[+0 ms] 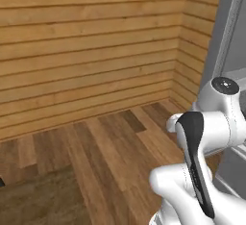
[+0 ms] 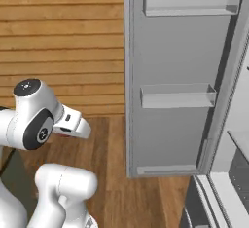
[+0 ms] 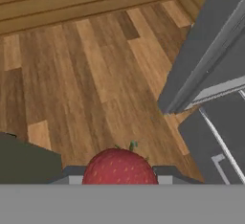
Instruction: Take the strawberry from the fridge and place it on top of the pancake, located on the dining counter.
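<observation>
The strawberry [image 3: 119, 168], bright red with a small green stem, sits between the two dark finger tips at the bottom of the hand view. My gripper [image 3: 118, 181] is shut on it and hangs over the wooden floor. The fridge [image 2: 175, 51] stands to the right with its light-grey door swung open, showing two door shelves. Its door edge [image 3: 206, 60] and lower drawers also show at the right of the hand view. In the right base view my white hand [image 2: 72, 121] points toward the fridge. The pancake and most of the dining counter are out of view.
A wood-plank wall [image 1: 91, 46] closes off the back and forms a corner near the fridge. Brown floorboards [image 1: 110, 147] lie below the hand. A dark grey shape [image 3: 26, 163] shows at the lower left of the hand view.
</observation>
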Robot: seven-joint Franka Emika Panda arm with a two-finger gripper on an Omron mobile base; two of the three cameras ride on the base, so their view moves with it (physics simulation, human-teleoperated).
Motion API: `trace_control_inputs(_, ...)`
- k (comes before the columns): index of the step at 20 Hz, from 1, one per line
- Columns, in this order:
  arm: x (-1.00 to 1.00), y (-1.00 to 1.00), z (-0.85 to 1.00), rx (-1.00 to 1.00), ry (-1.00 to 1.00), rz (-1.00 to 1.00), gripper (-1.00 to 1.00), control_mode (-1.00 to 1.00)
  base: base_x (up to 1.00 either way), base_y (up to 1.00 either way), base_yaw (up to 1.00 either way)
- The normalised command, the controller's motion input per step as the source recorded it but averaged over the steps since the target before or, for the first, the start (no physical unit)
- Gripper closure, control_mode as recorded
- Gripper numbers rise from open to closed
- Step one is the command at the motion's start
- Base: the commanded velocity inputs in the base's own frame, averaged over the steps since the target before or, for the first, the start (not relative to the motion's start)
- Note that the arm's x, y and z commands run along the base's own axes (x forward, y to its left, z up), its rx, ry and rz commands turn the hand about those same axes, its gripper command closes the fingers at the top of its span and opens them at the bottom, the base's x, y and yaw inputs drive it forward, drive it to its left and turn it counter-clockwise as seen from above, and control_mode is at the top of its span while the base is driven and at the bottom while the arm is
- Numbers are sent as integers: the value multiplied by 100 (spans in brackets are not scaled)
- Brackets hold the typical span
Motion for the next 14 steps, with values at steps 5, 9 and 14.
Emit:
trace_control_inputs(5, 0, 0, 0, 0, 0, 0, 100, 100, -39, 71, 46)
trace_control_inputs(9, 0, 0, 0, 0, 0, 0, 100, 100, 29, 27, 3)
trace_control_inputs(14, 0, 0, 0, 0, 0, 0, 100, 100, 99, 11, -2)
